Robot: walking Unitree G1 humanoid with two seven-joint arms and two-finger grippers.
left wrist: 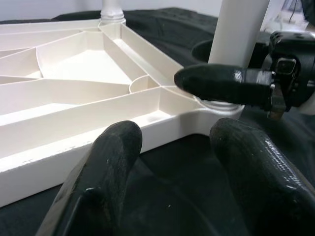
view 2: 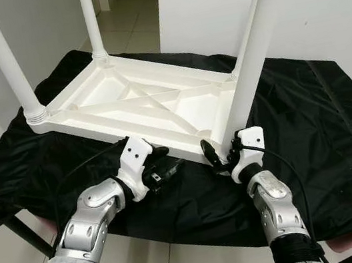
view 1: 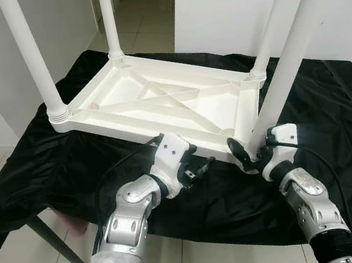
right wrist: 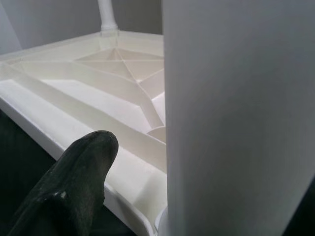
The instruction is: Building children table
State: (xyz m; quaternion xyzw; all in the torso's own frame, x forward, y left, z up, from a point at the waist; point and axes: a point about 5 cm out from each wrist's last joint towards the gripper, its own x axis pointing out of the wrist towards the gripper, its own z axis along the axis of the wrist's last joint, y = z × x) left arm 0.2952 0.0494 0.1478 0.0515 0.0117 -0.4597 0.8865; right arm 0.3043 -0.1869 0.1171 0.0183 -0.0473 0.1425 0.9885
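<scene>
Your left end effector is hovering with fingers spread and empty, just beside the near edge of the upturned tabletop, which is lying on the black cloth over the table. Four white legs are showing: three are standing in corner sockets, and your right end effector has its open fingers around the fourth leg at the near right corner.

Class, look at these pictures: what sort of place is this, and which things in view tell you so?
Probably a room in a home: pale tiled floor, plain white walls, and an upturned white children's table being assembled on a black cloth.
</scene>
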